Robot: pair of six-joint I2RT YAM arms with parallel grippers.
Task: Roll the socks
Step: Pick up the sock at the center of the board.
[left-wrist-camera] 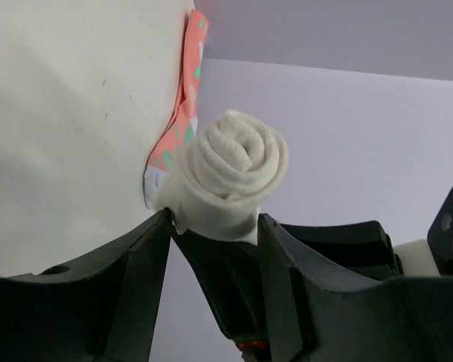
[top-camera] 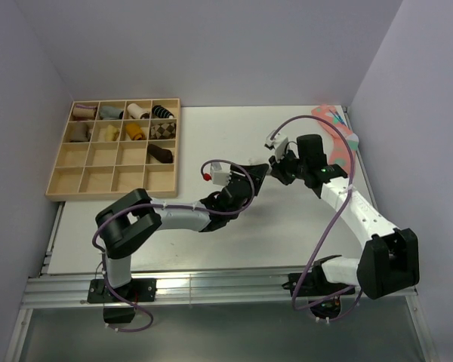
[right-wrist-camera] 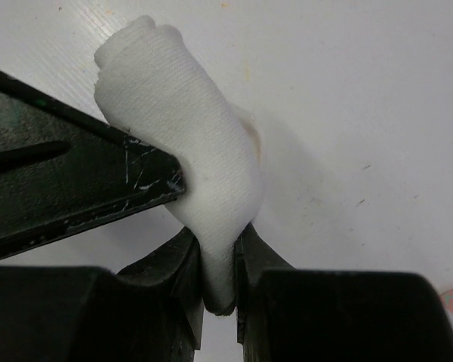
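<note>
A white sock (left-wrist-camera: pixel 230 170), rolled into a spiral, is held by my right gripper above the table. My left gripper (left-wrist-camera: pixel 211 226) is part open around the roll's lower end, with the spiral end facing away. My right gripper (right-wrist-camera: pixel 219 275) is shut on a pinch of the same white sock (right-wrist-camera: pixel 185 143), with the left gripper's finger (right-wrist-camera: pixel 75 177) pressed against it. In the top view the left gripper (top-camera: pixel 261 170) and right gripper (top-camera: pixel 279 167) meet at the table's middle right, and the sock is hidden between them. An orange patterned sock (top-camera: pixel 337 132) lies at the far right edge and also shows in the left wrist view (left-wrist-camera: pixel 183 121).
A wooden compartment tray (top-camera: pixel 69 175) stands at the back left, with rolled socks in several of its far compartments. The side walls stand close to the table's right edge, next to the orange sock.
</note>
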